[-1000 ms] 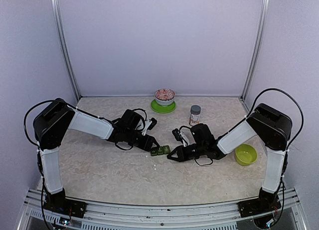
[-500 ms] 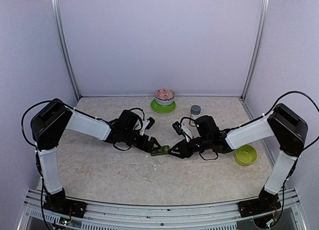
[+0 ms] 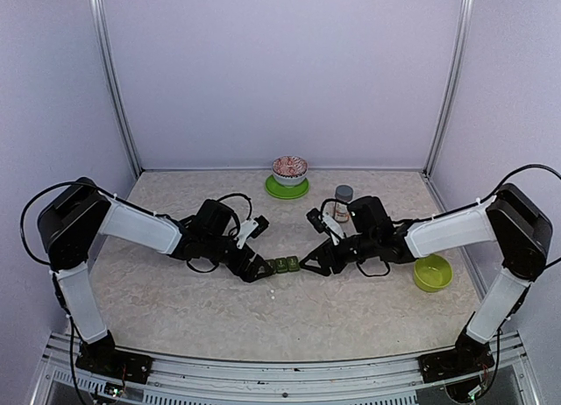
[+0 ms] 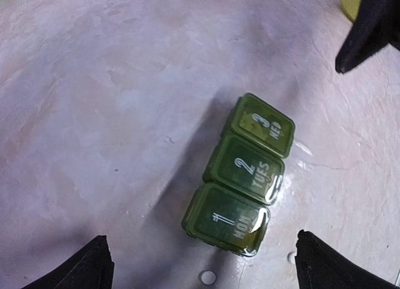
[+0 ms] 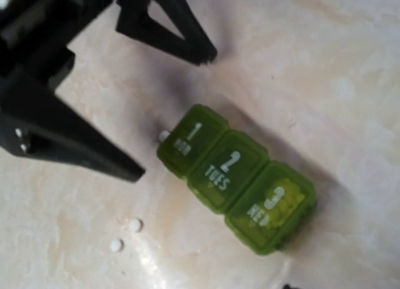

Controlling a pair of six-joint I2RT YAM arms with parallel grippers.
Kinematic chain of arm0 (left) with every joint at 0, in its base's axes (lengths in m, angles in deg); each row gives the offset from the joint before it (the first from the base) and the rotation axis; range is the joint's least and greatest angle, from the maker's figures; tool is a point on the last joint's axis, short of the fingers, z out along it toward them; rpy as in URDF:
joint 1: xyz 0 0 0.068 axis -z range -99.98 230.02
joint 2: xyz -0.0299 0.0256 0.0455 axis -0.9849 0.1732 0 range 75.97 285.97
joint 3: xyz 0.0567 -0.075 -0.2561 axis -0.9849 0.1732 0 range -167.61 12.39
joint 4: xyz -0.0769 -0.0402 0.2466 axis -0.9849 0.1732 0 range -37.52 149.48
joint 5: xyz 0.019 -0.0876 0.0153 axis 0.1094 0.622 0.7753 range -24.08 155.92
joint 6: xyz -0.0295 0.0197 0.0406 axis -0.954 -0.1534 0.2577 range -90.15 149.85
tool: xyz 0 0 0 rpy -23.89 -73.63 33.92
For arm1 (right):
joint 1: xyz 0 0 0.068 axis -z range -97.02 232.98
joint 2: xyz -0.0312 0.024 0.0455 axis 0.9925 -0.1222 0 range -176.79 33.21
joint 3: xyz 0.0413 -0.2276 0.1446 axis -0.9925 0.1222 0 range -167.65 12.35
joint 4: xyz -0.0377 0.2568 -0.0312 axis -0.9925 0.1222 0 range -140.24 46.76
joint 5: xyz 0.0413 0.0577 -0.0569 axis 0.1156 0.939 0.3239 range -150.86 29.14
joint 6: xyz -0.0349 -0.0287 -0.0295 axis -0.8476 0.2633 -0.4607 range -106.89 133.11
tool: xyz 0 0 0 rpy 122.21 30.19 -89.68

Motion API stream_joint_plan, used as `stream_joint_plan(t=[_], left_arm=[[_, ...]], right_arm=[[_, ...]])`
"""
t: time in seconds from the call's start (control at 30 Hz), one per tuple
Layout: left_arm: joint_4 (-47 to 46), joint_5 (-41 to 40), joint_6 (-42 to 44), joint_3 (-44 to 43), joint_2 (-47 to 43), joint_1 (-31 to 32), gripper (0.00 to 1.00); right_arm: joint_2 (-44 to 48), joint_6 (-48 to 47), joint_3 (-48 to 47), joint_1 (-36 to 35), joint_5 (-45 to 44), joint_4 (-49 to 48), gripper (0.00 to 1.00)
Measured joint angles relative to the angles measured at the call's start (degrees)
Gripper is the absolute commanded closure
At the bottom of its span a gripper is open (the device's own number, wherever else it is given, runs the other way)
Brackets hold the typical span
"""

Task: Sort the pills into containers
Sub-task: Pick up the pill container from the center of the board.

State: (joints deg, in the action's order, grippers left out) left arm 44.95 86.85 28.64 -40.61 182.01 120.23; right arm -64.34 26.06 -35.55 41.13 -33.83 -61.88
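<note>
The containers are a dark green strip of three lidded compartments marked 1, 2 and 3, all lids down, lying on the table. My left gripper stands wide open just short of the strip's number 1 end, touching nothing. White pills lie loose on the table by that end, and in the right wrist view a pair of pills lies beside the containers. My right gripper sits at the number 3 end of the containers, jaws apart and empty.
A small bottle with a grey cap stands behind the right arm. A lime-green bowl sits at the right. A patterned bowl on a green plate stands at the back wall.
My left gripper has opened wide and drawn back left off the strip. My right gripper has lifted up at the strip's right end and parted its jaws.
</note>
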Motion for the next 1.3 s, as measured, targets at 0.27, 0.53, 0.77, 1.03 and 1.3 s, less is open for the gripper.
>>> stream_joint_plan(t=[0.27, 0.53, 0.77, 1.03, 1.3], left_arm=[[1.03, 2.64, 12.46, 0.35, -0.11, 0.11, 0.01], [4.11, 2.64, 21.92, -3.67, 4.04, 0.39, 0.05], [6.60, 2.49, 26.51, -10.51, 8.90, 0.76, 0.21], [8.28, 3.13, 28.87, -12.24, 9.90, 0.81, 0.36], [9.51, 3.74, 29.94, -12.57, 9.90, 2.03, 0.53]], right_arm=[[2.40, -0.07, 2.71, 0.13, 0.76, -0.61, 0.45], [2.91, -0.04, 4.28, 0.15, 1.68, -1.40, 0.45], [3.85, 0.15, 5.88, 0.33, 2.32, -2.89, 0.45], [5.05, 0.20, 6.99, 0.52, 2.58, -3.37, 0.46], [5.11, 0.46, 7.37, 1.22, 3.34, -4.15, 0.46]])
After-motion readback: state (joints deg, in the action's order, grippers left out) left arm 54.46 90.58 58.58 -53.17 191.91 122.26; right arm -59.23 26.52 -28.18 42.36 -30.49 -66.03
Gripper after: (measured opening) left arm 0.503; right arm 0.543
